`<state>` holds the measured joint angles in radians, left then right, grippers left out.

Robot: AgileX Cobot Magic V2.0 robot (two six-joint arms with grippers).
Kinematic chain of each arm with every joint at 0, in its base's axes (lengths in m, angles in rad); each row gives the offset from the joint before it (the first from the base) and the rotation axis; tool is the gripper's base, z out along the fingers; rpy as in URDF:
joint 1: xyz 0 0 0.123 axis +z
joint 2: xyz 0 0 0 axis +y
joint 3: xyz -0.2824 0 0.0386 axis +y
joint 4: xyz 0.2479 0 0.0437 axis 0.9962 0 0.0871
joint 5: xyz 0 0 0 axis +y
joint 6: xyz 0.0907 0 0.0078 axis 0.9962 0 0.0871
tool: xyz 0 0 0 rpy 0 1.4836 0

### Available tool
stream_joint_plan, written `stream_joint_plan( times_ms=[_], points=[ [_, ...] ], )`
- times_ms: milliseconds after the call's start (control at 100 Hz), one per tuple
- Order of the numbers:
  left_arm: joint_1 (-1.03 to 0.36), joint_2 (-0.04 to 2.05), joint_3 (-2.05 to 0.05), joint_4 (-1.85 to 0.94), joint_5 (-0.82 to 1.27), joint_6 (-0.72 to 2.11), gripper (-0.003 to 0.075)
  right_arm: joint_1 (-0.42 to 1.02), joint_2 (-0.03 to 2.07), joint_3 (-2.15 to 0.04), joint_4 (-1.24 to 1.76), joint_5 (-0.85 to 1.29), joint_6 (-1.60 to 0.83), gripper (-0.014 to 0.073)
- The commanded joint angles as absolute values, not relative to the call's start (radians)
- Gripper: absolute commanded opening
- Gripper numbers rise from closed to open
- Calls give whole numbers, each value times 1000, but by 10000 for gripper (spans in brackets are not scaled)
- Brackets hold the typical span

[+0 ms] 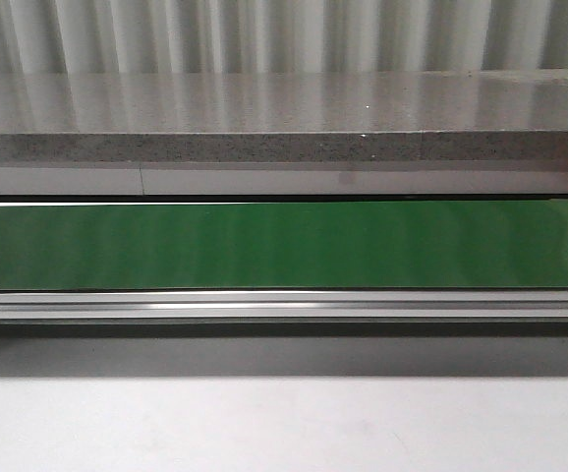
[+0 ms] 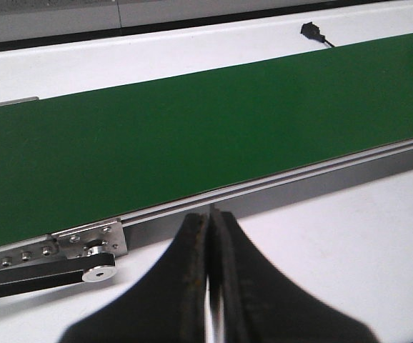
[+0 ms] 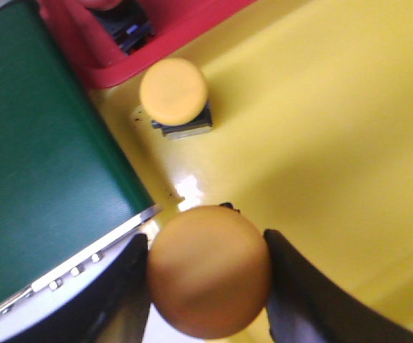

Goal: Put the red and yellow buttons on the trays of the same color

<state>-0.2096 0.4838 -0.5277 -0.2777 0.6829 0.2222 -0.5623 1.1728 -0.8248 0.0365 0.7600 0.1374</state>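
In the right wrist view my right gripper [image 3: 208,275] is shut on a yellow button [image 3: 210,270], held just over the yellow tray [image 3: 328,143] beside the end of the green belt [image 3: 42,179]. Another yellow button [image 3: 173,93] on a dark base stands on that tray. A red tray [image 3: 163,36] borders it, holding a dark button base [image 3: 129,30]. My left gripper [image 2: 210,214] is shut on nothing, above the white table next to the green belt [image 2: 178,136]. Neither gripper shows in the front view.
The green conveyor belt [image 1: 284,246] with its aluminium rail [image 1: 284,305] crosses the front view, a grey stone ledge [image 1: 284,138] behind it. A belt pulley and bracket [image 2: 92,246] sit at the conveyor's end. A black plug [image 2: 311,31] lies on the white surface beyond the belt.
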Motion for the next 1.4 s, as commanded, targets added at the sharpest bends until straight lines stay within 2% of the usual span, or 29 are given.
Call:
stream_joint_plan(
  times_ms=[0,790,840,880,1010,1080,1210,1390],
  points=[
    [-219,490,-553,-303,622,225,-20,-596,1149,-818,25,647,154,6],
    [-219,490,-553,-303,622,225,-20,-597,1430,-769,117,430,163,13],
    [-219,490,-553,-303,622,225,-20,-597,1436,-769,119,435,163,48],
    [-219,490,-553,-303,622,225,-20,-597,1436,-769,119,438,163,109],
    [-219,490,-553,-303,622,225,-20,-597,1435,-769,119,435,163,416],
    [-219,490,-553,-303,622,225,-20,-597,1434,-769,119,433,163,525],
    [-219,490,-553,-303,622,225,-20,-597,1432,-769,119,434,163,536],
    [-219,490,-553,-303,622,225,-20,-597,1372,-769,118,440,148,482]
  ],
)
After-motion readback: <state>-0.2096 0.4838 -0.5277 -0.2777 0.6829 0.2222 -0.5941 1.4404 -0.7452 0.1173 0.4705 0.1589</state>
